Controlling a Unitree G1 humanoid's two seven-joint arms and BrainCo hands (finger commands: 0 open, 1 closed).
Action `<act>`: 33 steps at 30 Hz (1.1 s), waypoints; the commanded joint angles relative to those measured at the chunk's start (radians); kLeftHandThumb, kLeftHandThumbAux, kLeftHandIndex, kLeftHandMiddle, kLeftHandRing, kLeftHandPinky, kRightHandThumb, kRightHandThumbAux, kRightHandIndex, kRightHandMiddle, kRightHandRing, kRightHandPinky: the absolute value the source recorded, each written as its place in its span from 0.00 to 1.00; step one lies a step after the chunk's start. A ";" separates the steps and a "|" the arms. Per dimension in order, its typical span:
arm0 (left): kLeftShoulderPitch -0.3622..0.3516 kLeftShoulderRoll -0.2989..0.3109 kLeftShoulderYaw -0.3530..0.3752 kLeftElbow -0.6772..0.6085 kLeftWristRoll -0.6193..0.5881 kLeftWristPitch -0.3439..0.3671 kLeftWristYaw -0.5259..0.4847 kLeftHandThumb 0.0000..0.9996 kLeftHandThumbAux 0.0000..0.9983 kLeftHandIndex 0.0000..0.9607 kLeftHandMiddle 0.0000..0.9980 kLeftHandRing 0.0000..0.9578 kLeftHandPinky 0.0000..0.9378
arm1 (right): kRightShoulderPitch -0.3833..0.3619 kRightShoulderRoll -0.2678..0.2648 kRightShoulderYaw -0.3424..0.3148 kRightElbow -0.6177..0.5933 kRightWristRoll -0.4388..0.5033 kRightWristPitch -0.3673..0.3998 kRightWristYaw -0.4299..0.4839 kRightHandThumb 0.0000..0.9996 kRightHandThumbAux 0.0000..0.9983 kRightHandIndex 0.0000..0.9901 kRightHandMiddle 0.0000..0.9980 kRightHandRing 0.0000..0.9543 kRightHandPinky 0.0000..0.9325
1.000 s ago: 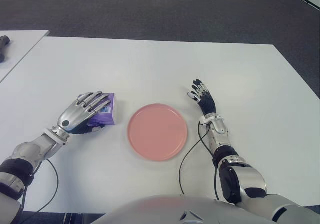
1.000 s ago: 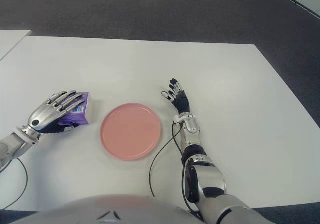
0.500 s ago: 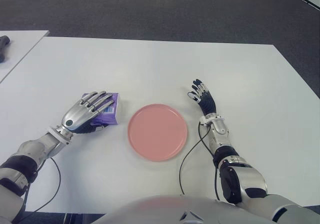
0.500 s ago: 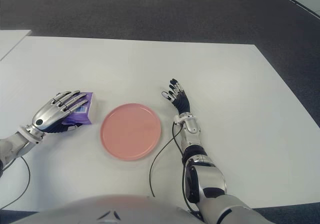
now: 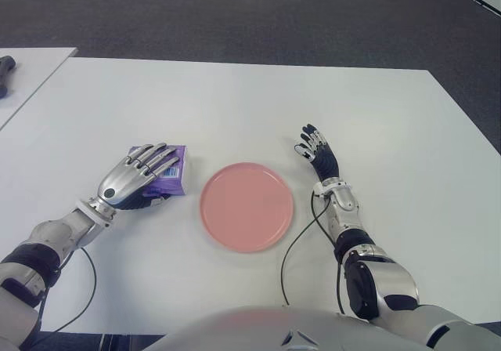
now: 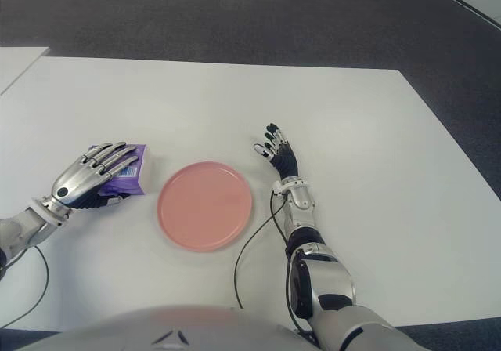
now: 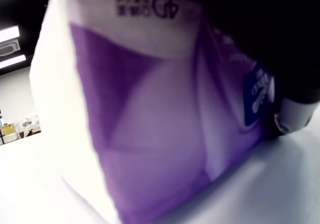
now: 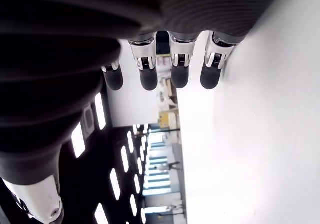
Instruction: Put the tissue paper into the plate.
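Note:
The tissue paper is a purple pack (image 5: pixel 175 176) lying on the white table (image 5: pixel 235 108) just left of the pink plate (image 5: pixel 246 206). My left hand (image 5: pixel 138 174) lies over the pack, long fingers stretched across its top and the thumb tucked against its near side. The left wrist view is filled by the pack (image 7: pixel 165 134), with one fingertip (image 7: pixel 292 116) against its edge. The plate holds nothing. My right hand (image 5: pixel 316 150) shows to the right of the plate, fingers (image 8: pixel 175 74) relaxed and holding nothing.
A black cable (image 5: pixel 293 241) runs along the table from my right forearm toward the near edge. A second white table (image 5: pixel 31 69) stands at the far left with a dark object (image 5: pixel 6 73) on it. Dark floor lies beyond the far edge.
My left hand has shifted a little to the right, and the pack has turned and slid with it toward the plate. The right hand has not moved.

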 commanded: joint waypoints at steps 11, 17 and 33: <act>-0.014 -0.089 -0.016 0.095 -0.004 0.069 0.243 0.69 0.68 0.44 0.72 0.76 0.84 | 0.065 -0.002 -0.007 0.053 0.005 0.061 -0.006 0.10 0.71 0.00 0.00 0.00 0.00; -0.040 -0.115 -0.030 0.152 -0.025 0.028 0.320 0.73 0.69 0.46 0.83 0.87 0.93 | 0.062 -0.003 -0.007 0.055 0.006 0.062 -0.006 0.10 0.71 0.00 0.00 0.00 0.00; -0.091 -0.137 -0.065 0.167 -0.040 -0.023 0.292 0.73 0.70 0.46 0.85 0.89 0.93 | 0.058 -0.004 -0.007 0.060 0.007 0.063 -0.006 0.10 0.71 0.00 0.00 0.00 0.00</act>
